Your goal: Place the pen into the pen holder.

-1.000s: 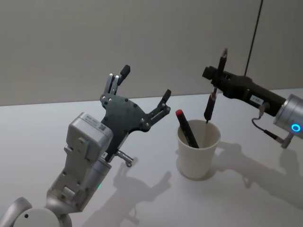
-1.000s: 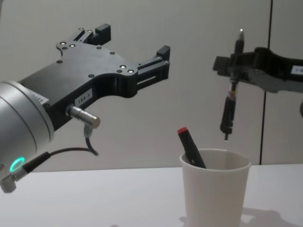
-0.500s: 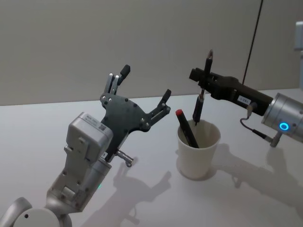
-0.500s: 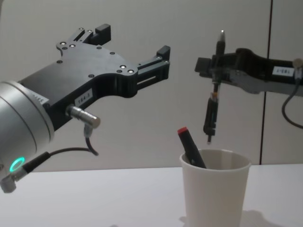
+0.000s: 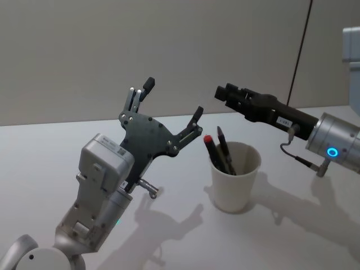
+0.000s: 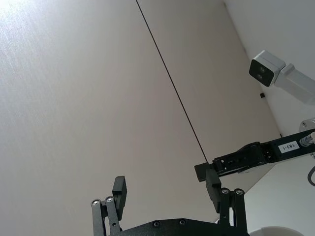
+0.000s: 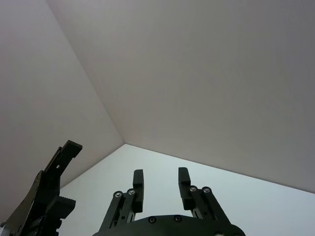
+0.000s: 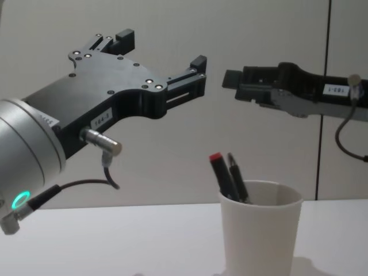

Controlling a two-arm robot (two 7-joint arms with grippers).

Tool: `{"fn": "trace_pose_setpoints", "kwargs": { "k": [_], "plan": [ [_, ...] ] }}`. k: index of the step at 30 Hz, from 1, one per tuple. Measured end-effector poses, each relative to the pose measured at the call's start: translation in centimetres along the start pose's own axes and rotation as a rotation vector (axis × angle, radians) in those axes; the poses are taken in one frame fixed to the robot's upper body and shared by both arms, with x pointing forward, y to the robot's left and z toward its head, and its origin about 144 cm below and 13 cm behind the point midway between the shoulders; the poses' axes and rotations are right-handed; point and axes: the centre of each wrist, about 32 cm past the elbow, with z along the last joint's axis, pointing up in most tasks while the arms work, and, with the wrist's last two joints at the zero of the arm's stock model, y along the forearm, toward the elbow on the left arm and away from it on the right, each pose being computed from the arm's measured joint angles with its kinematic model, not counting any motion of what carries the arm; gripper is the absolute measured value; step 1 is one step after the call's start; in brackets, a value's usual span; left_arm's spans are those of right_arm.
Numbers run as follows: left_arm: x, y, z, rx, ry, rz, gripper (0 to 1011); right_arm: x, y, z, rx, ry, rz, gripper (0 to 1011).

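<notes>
change: since half a second ago the black pen (image 5: 223,149) has left the right gripper (image 5: 226,94) and now stands inside the pen holder (image 5: 235,177); the gripper sits slightly further left than before.
right gripper: held above and just behind the cup's rim in the head view, fingers parted with nothing between them; the right wrist view shows its two fingers (image 7: 184,187) apart over the bare table.
pen: leaning against the left inner wall of the cup, its upper end poking above the rim, right beside the red-capped marker (image 5: 212,150) that leans the same way; the chest view shows the pair (image 8: 236,175) side by side, touching or nearly so.
pen holder: white paper cup standing upright on the table (image 5: 169,225), right of centre in the head view, below the right gripper in the chest view (image 8: 261,230).
left gripper: raised above the table to the left of the cup (image 5: 171,107), fingers spread wide and empty, well apart from the cup; large in the chest view (image 8: 161,63).
wall: plain, with a dark vertical seam (image 5: 301,50) behind the right arm.
</notes>
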Motion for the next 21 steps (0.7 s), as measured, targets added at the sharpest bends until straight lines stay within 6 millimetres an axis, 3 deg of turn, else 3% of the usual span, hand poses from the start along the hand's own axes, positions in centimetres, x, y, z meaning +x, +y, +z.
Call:
{"fn": "trace_pose_setpoints", "kwargs": {
  "k": [17,21],
  "plan": [
    [0.0,0.0,0.0,0.0,0.0,0.0,1001,-0.4,0.1,0.5,0.008,-0.018,0.011,926],
    [0.0,0.0,0.0,0.0,0.0,0.0,1001,-0.7,-0.1,1.2,0.031,-0.044,0.008,1001]
  ]
}}
